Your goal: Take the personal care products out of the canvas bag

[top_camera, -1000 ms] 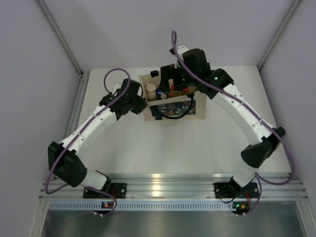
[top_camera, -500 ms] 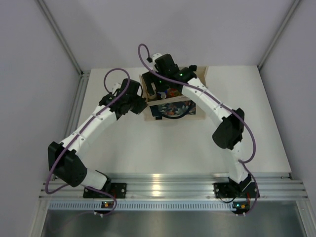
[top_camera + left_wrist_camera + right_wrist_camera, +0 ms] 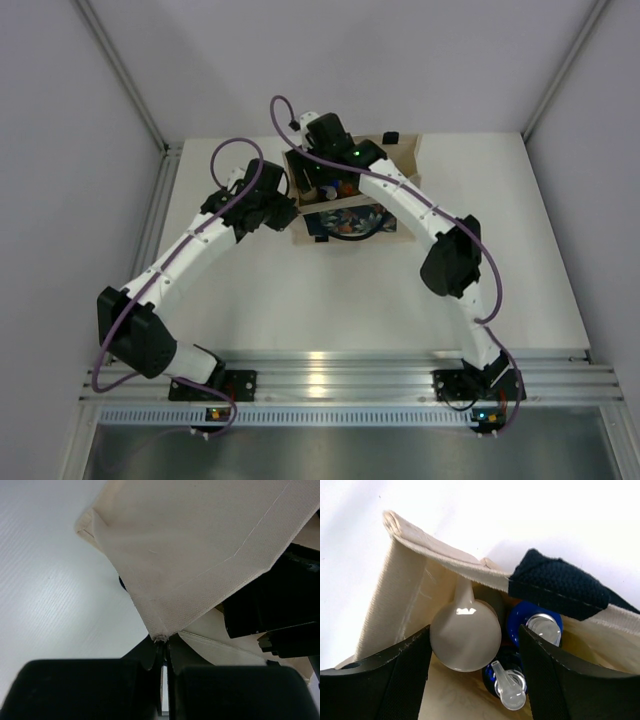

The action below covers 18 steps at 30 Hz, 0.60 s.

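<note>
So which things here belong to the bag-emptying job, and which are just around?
Job: canvas bag, beige-capped bottle, blue-topped bottles, left gripper pinching the bag's corner, right gripper open around the cap.
Just around: table, purple cables, aluminium rail.

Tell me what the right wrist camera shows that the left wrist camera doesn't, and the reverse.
Right wrist only: the inside of the canvas bag, with a beige cap between the open right jaws, two blue tops beside the cap, and a black handle on the rim. Left wrist only: the left jaws shut on a corner of the bag's outer wall, and black arm hardware at the right edge. Both: the bag's canvas and the white table.
</note>
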Tool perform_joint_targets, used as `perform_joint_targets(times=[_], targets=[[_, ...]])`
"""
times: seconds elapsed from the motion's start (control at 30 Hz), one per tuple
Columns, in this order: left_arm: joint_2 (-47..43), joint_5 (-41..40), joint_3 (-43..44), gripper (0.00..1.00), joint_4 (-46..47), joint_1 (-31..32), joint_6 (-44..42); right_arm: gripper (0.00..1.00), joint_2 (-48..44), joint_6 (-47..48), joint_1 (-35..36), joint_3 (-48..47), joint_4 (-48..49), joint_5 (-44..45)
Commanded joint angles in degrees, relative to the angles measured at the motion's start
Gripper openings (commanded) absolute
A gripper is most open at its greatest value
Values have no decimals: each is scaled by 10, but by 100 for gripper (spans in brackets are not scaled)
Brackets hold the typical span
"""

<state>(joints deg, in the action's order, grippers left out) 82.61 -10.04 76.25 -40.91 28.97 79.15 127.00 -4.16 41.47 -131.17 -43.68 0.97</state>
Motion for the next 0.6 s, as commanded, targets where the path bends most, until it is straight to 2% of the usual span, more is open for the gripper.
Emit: perform_joint_targets(times=[0.0,0.17,0.3,0.37,0.57], targets=[[2,20,-15,0,-31,1,-5,66,13,18,12,-36,56,-5],[-4,13,-21,0,-31,1,-8,59,18,25,18,-34,59,2],[-6,13,-22,0,-30,2,-8,49,19,27,24,-37,65,3],[-7,13,-22,0,-31,2,-8,48,17,25,28,-36,64,9],[-5,14,-19,0,-30,2,-7,55,13,27,39,-19,65,30]])
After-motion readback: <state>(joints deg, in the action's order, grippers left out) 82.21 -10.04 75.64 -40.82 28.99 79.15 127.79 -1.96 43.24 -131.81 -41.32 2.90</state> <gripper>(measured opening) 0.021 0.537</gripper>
